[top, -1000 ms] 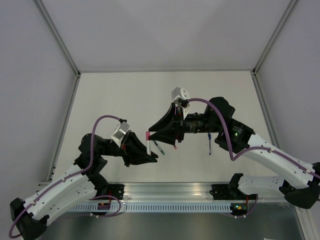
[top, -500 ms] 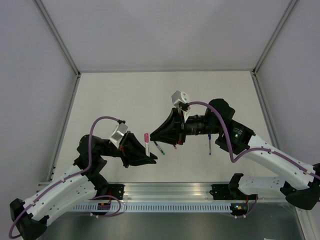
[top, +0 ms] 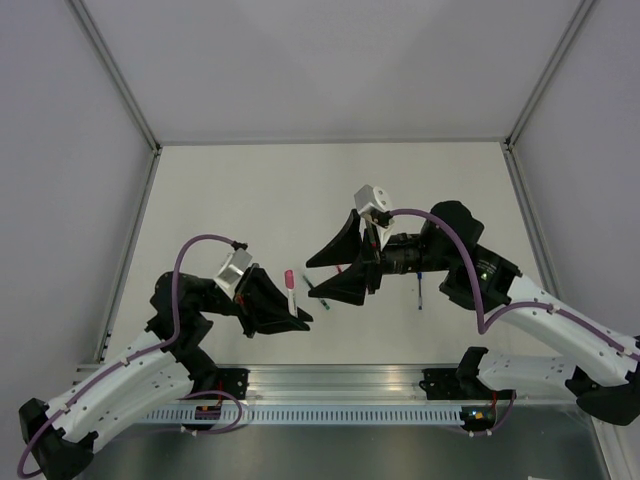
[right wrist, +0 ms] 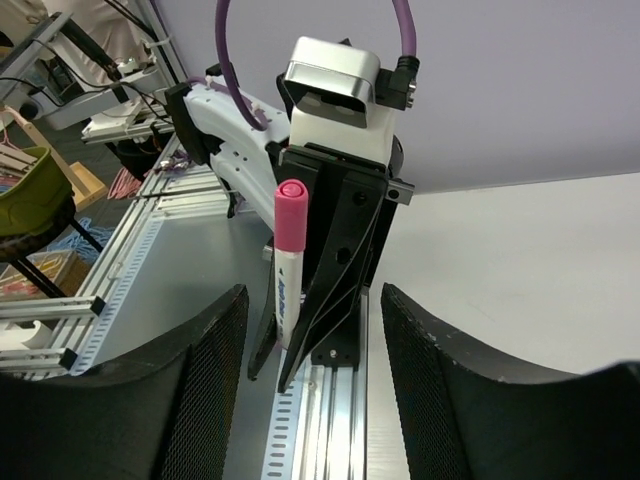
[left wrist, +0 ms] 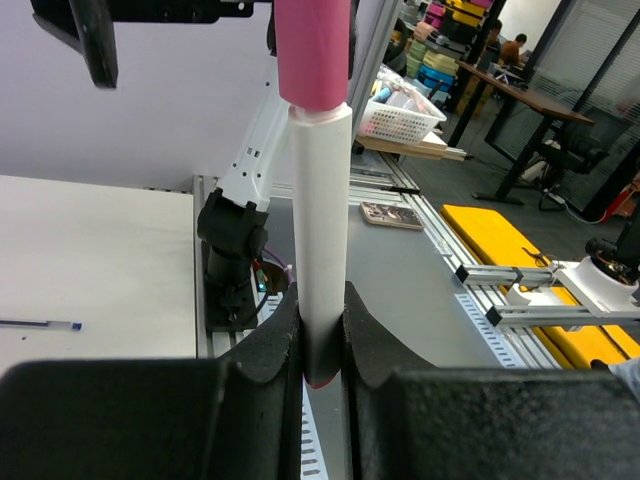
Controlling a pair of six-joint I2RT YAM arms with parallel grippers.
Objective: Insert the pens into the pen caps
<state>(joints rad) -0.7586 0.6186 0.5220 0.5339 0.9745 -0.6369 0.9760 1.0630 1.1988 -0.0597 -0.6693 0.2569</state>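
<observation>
The left tool (left wrist: 322, 335) clenched the white pen (left wrist: 320, 230) over the desk (top: 250, 190), pink cap (left wrist: 313, 50) seated on top, while the right tool (right wrist: 312, 295) gaped just apart and would probably best draw straight back to avoid nudging it.

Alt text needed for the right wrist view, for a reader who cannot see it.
The left tool holds a white pen with a pink cap upright, just beyond the right tool, whose two black fingers stand apart, gripping nothing. A pale table lies to the right, an aluminium rail below.
</observation>
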